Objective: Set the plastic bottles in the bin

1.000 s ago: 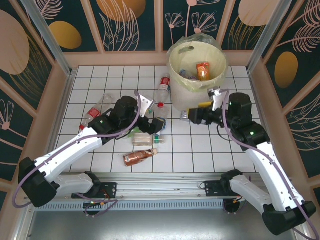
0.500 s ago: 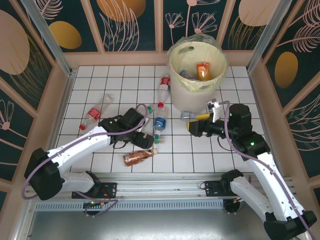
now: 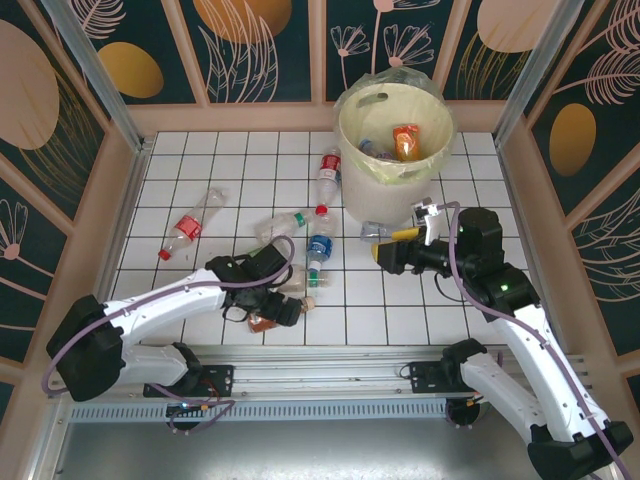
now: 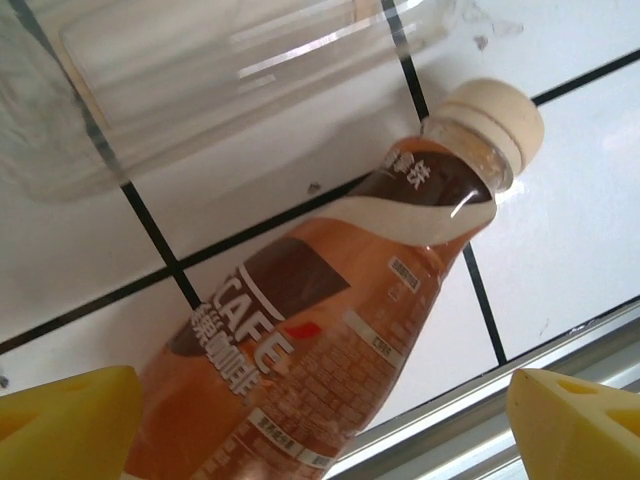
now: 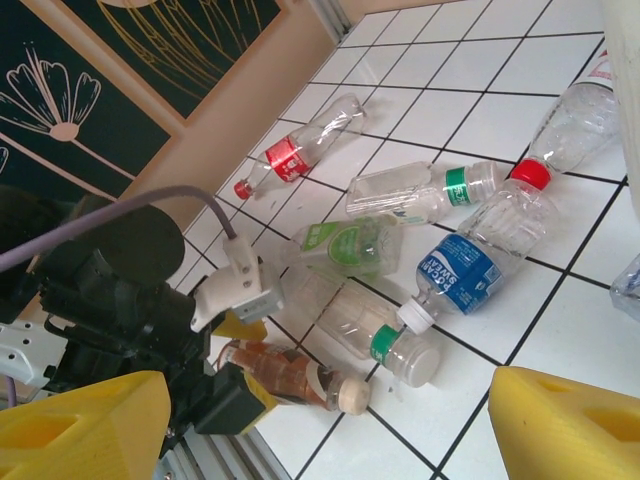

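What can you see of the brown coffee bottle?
The brown coffee bottle is plastic, with a cream cap and a brown-and-cream label reading CAFE. Uncrushed, it lies on its side on the white tiles by the table's near rail. The left gripper holds its yellow fingers open either side of it.

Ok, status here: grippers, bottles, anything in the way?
Left gripper open, straddling brown coffee bottle, not gripped. Right gripper open, empty, near bin. Clear bottle lies close beside it.
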You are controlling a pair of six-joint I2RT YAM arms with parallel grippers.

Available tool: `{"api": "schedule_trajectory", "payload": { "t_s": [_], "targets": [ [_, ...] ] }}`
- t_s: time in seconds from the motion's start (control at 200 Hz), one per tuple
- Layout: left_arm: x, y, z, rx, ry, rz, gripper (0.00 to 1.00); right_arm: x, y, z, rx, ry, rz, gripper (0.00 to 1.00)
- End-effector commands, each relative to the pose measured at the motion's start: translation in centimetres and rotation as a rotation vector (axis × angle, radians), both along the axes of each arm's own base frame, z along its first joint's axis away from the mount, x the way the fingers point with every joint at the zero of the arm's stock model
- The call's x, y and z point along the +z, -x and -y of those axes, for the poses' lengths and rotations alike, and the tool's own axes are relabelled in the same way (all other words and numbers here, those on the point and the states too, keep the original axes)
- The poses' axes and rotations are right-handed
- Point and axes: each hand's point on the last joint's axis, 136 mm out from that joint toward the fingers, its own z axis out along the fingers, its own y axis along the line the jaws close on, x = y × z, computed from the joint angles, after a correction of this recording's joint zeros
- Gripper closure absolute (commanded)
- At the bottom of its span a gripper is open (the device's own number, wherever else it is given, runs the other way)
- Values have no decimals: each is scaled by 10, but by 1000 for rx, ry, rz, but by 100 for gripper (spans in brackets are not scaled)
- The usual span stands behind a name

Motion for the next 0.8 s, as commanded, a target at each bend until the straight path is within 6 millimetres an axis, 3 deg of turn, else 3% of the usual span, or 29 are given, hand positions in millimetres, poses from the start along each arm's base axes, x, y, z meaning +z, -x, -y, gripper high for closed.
{"api": "schedule_trajectory", "payload": {
  "t_s": [0.0,0.325,0.59,0.696,0.796],
  "targets": [
    [-15,15,-4,-3,-64,-55,6,1,3,-4,24,-24,2,16],
    [-36,36,-14,-28,-193,-98,16,-1,3,-4,18,-23,-9,16],
    [-39,43,-5,-38,-161,-102,30,-5,-1,-2,-11,-25,-26,16],
    [-26,38,10,-38,-72,-71,41,-8,-9,5,-89,-17,-51,16],
    [9,31,43,-64,127,-19,44,-14,-22,17,-209,-13,-92,17]
  ]
}}
